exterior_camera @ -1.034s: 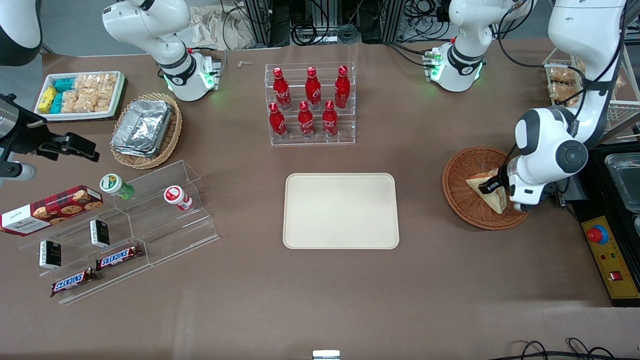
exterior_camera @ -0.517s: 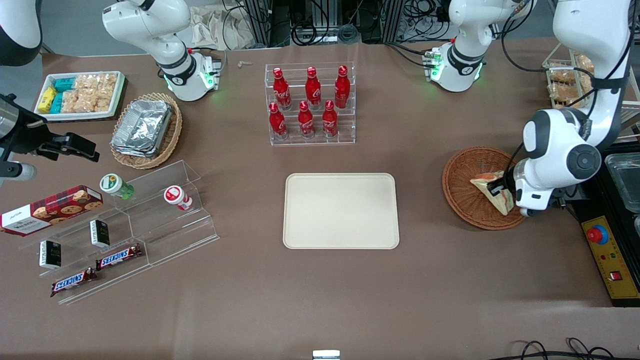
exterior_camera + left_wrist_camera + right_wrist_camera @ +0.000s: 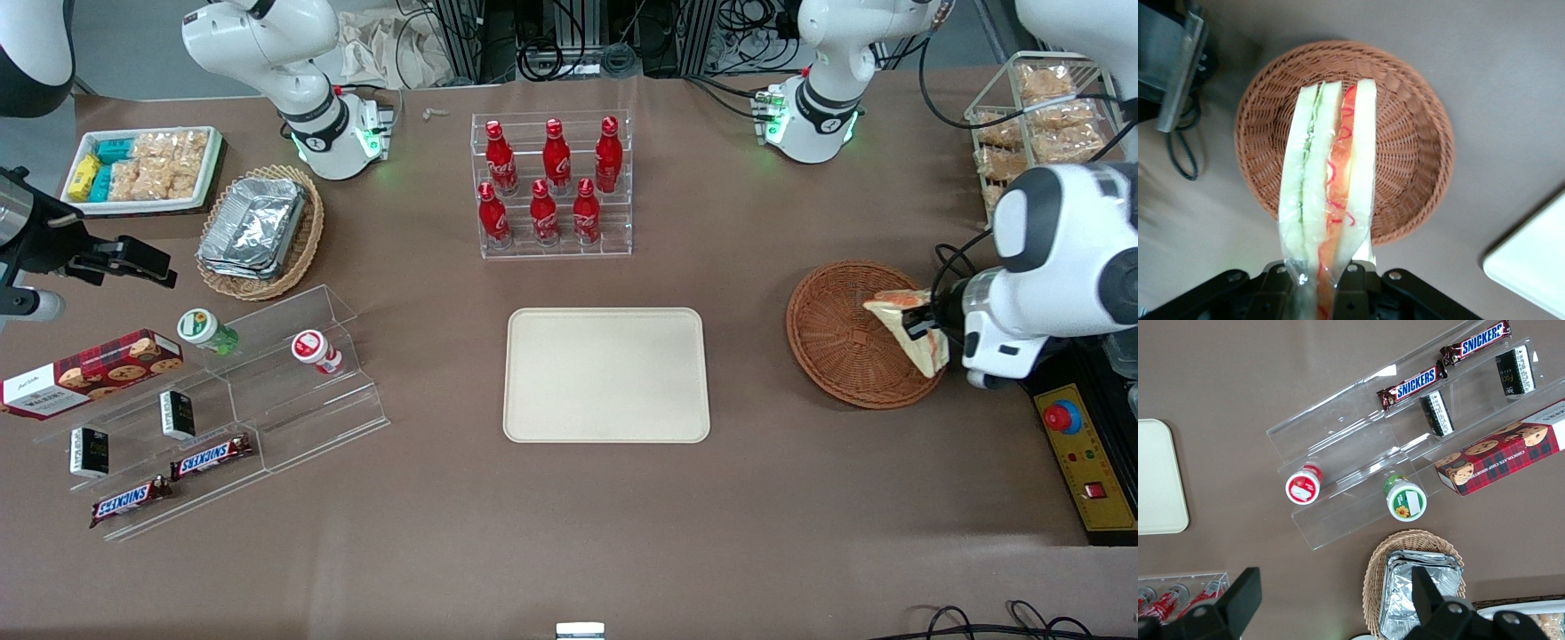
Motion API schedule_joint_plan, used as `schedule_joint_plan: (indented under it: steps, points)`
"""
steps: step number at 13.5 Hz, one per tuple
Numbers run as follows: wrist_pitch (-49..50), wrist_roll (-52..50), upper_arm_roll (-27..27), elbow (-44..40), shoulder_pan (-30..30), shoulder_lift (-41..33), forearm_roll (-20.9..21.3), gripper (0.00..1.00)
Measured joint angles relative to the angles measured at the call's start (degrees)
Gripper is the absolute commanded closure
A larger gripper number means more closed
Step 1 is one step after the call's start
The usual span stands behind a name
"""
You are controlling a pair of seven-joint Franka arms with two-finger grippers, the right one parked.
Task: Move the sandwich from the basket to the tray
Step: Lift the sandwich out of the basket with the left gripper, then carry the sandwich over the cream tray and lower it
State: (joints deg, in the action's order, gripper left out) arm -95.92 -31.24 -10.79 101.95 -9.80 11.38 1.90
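Sandwich lifted clear of the basket

Gripper (image 3: 925,322) of the working left arm hangs over the basket's (image 3: 827,342) rim at the working arm's end of the table, its fingers (image 3: 1281,283) clamped on the wrapped sandwich (image 3: 911,333) at one end. The sandwich hangs above the basket, not touching the weave. Compared with a second ago, the arm has risen and drawn back toward the table's end, carrying the sandwich up out of the basket. The tray (image 3: 606,374) lies well apart, bare.
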Motion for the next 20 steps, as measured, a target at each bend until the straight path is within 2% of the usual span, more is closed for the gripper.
schedule_joint_plan:
  steps: [7,11,16,20]
  points:
    - [8.7,6.1,-0.4,-11.5,0.0,-0.1,0.0,1.00]
    - [9.1,6.8,-4.7,-12.2,1.2,0.2,2.0,1.00]
    - [9.0,6.8,-7.4,-12.3,8.3,2.5,3.6,1.00]
    - [7.5,5.3,-7.4,-15.0,14.6,8.4,3.6,1.00]
